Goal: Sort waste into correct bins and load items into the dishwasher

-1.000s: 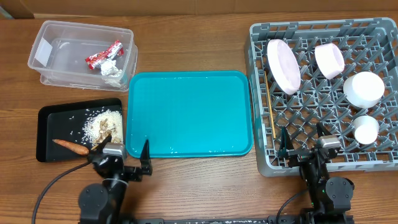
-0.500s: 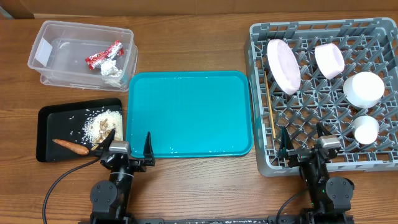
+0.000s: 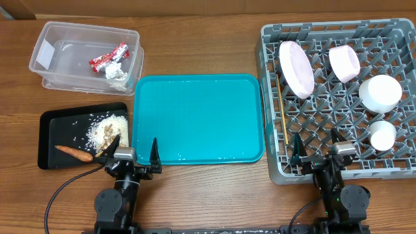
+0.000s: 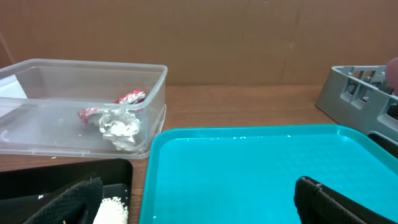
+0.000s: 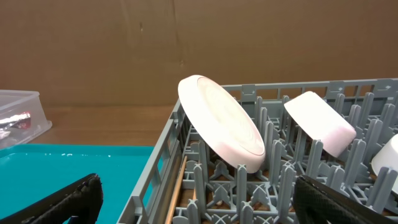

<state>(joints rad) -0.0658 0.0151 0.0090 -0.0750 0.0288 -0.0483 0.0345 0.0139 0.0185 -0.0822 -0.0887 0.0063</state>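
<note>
Near edge, left of centre | left gripper (image 3: 134, 153) edged toward centre, now stopped, jaws apart, empty | right gripper (image 3: 316, 148) unmoved, jaws apart | teal tray (image 3: 198, 117) bare; task looks done.

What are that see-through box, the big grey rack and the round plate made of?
The see-through box looks like clear plastic: the wrapper shows through glossy walls. The grey rack looks like matte moulded plastic. The round plate could be glazed ceramic or melamine: smooth, white.

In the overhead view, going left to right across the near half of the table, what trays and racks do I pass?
black tray → teal tray → dish rack
</note>
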